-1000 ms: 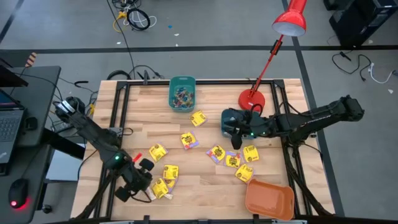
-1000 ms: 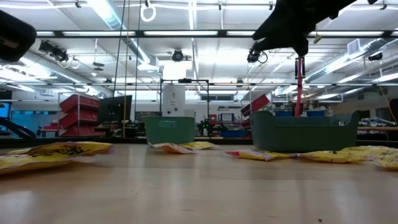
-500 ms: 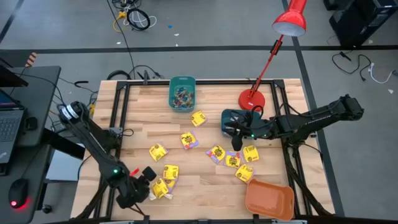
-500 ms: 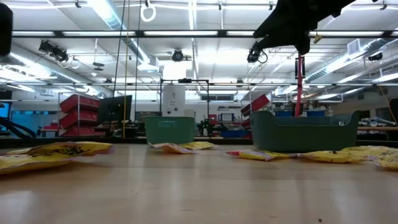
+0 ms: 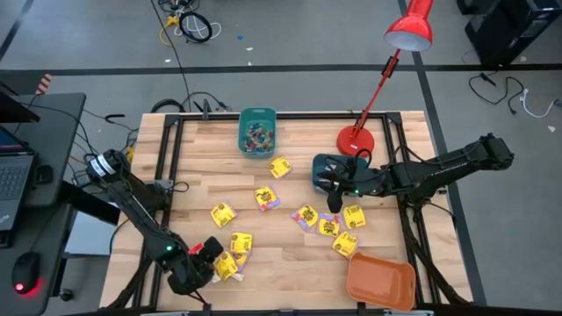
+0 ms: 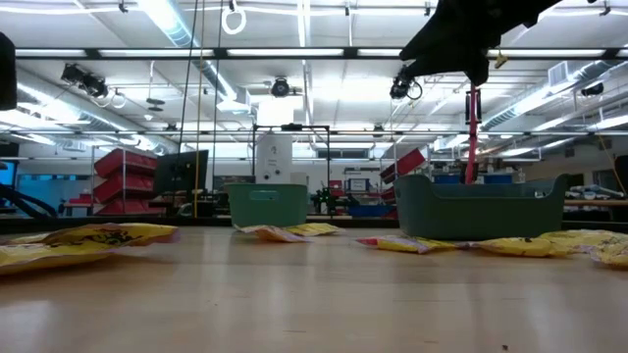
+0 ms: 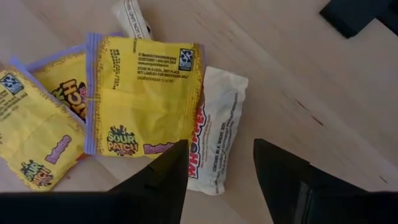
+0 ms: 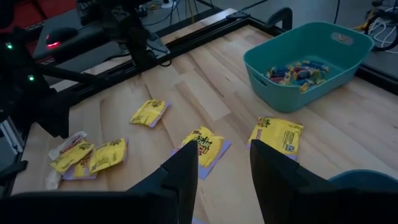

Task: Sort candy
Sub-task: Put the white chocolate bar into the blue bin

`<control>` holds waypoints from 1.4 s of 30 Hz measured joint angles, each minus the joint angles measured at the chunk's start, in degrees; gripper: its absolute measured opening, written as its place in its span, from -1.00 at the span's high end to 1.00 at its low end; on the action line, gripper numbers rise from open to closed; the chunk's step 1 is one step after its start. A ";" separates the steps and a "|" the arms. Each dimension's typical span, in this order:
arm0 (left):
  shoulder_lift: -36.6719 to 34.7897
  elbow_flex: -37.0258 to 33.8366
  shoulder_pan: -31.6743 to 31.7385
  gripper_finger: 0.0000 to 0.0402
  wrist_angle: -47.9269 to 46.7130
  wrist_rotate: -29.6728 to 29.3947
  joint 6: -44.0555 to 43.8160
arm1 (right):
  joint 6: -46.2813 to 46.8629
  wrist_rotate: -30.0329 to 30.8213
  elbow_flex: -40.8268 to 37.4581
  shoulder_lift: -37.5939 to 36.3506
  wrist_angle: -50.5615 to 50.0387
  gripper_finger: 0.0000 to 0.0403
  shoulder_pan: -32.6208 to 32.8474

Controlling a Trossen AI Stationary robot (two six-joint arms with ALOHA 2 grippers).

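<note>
Yellow candy packets lie scattered on the wooden table [image 5: 290, 132]. A small heap of them [image 5: 233, 254] sits near the front left. My left gripper [image 7: 217, 180] hangs open over that heap, pointing steeply down. Its fingers stand on either side of a white packet [image 7: 214, 130] that lies flat beside a yellow packet [image 7: 143, 93]. I see no contact. My right gripper [image 8: 221, 180] waits open in mid-table, next to the dark teal bin [image 5: 327, 167], with nothing between its fingers. Small bright sweets fill a teal bin [image 5: 257, 132] at the back.
An orange bin [image 5: 379, 281] stands at the front right corner. A red desk lamp has its base [image 5: 356, 139] at the back right. More yellow packets [image 5: 329, 224] lie under and in front of my right gripper. Bare wood shows between the two heaps.
My left gripper has gone down and toward the table's near edge, closing in on the heap of yellow packets at the front left. The packets have stayed where they were.
</note>
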 joint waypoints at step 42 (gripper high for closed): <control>-1.00 -6.13 -0.02 0.88 4.41 6.38 -7.58 | -0.20 0.66 0.00 0.00 0.26 0.34 1.51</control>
